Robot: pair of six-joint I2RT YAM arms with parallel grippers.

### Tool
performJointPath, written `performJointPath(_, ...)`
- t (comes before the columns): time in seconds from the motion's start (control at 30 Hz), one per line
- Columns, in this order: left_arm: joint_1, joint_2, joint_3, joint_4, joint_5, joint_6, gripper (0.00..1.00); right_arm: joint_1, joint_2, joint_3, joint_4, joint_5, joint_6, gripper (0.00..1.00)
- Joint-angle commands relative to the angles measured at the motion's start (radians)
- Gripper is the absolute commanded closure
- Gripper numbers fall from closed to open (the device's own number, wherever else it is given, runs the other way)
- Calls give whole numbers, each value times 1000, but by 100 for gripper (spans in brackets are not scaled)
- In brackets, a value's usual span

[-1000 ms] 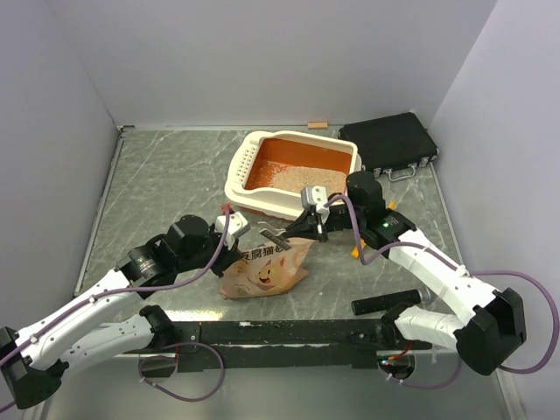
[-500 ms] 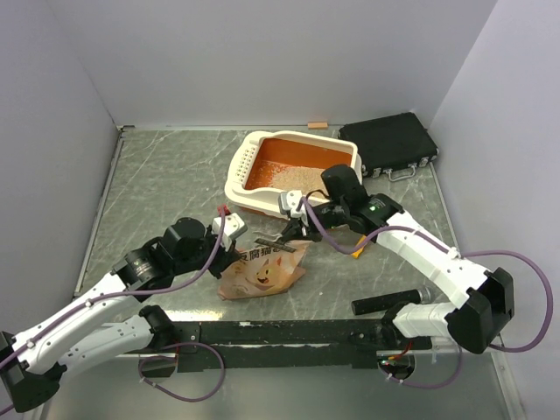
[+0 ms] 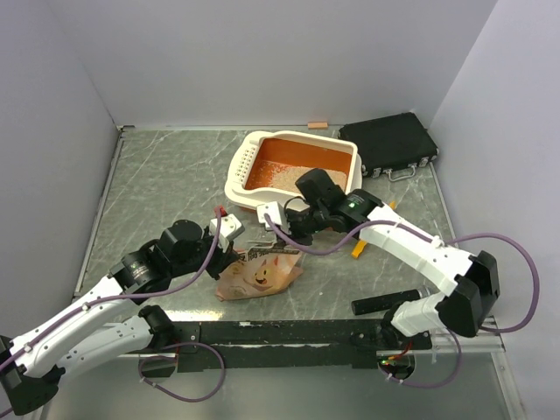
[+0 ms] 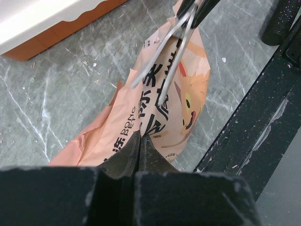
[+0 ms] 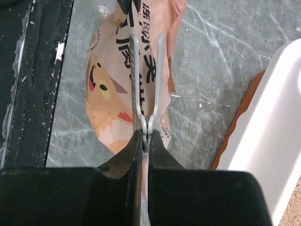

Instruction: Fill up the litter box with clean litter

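Note:
The litter box (image 3: pixel 238 182), orange with a cream rim, stands behind the arms with a layer of beige clean litter (image 3: pixel 289 178) in its near half. A crumpled tan paper bag (image 3: pixel 262 273) with a cartoon face lies in front of it. My left gripper (image 3: pixel 234 254) is shut on the bag's left edge; in the left wrist view the jaws (image 4: pixel 141 135) pinch the paper (image 4: pixel 155 113). My right gripper (image 3: pixel 278 229) is shut on a grey metal clip (image 5: pixel 146 70), whose two prongs reach over the bag's top end (image 5: pixel 106 94).
A black flat case (image 3: pixel 389 143) lies at the back right. An orange scoop (image 3: pixel 359 249) pokes out under the right arm. A black bar (image 3: pixel 385 304) lies near the right base, and a black rail (image 3: pixel 280 332) runs along the front edge. The box's corner (image 5: pixel 277 117) is close to the right gripper.
The right gripper has turned and come down a little over the bag, carrying the metal clip. The left gripper keeps its hold and has shifted slightly.

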Motion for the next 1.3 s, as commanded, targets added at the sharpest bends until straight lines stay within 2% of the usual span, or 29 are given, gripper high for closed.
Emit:
performJointPath(0.0,2,-41,17,98,-14,-11,99,34,47,55,-56,84,-34,100)
performJointPath(0.23,2,-48,16,100,-30,-14,99,74,102,77,-85,161,-39,100)
performJointPath(0.63,2,-45,16,103,-79,-17,99,120,98,48,-136,198,-82,100)
performJointPath(0.97,2,-64,11,117,-76,-13,99,142,104,-17,-7,235,-22,100)
performJointPath(1.27,2,-65,6,118,-65,-14,99,142,67,-61,91,229,21,75)
